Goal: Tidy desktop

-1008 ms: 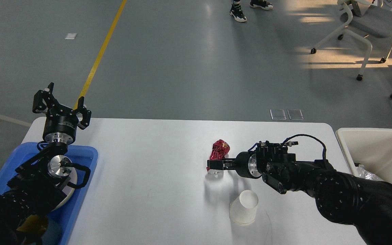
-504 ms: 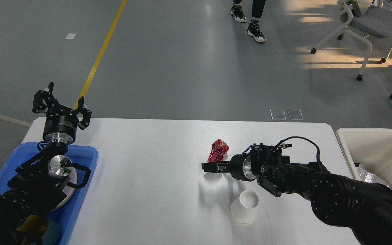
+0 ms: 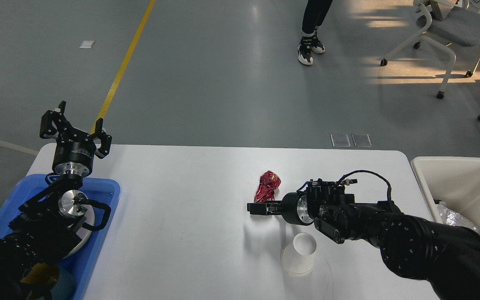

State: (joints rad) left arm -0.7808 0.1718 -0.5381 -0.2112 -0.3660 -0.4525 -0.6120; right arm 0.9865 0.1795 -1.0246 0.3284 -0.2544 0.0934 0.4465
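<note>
Presently: white bench [image 3: 181,200] fills the lower middle of the head view, blue tray [image 3: 102,196] on its left end, cream bin [image 3: 465,183] just off its right edge. Red crumpled drink can standing on the bench right of centre. Right pincer [image 3: 251,207] extended sideways, tip just below and left of the can; fingers seen edge-on, cannot tell how far apart, nothing visibly held. Clear plastic cup [image 3: 299,253] standing nearer the front edge. Left pincer [image 3: 76,129] raised over the bench's far-left corner, fingers spread wide, holding nothing. 1 person's legs [image 3: 311,29] on the floor beyond.
</note>
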